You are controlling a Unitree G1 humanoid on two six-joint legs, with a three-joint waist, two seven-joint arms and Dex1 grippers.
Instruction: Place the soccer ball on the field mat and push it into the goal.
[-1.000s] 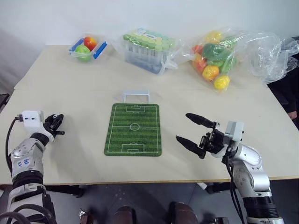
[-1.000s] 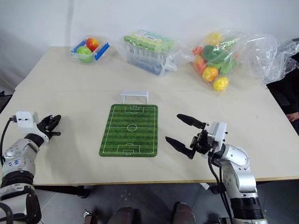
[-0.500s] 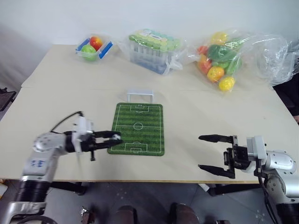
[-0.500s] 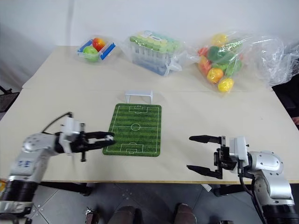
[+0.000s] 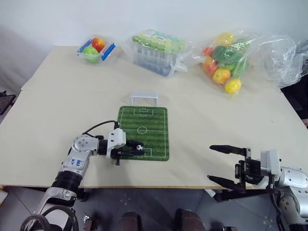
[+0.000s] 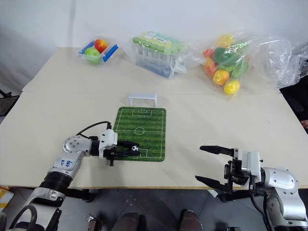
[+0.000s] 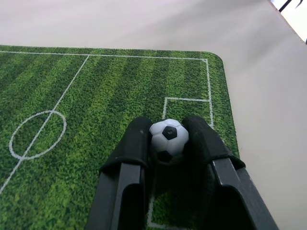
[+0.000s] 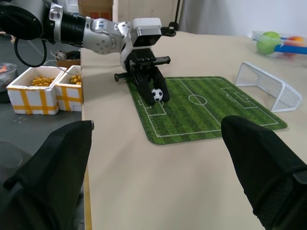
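Tiny white soccer ball with black patches (image 7: 167, 139) pinched between the left gripper's (image 5: 134, 149) two black fingers (image 7: 132, 151), low over the near penalty box of the flat green striped field mat (image 5: 149, 126) on the beige counter (image 5: 57, 115). Right gripper (image 5: 226, 164) at the near right edge, fingers spread wide, holding nothing. Small white plastic goal frame (image 5: 144, 98) sits just past the mat's far end.
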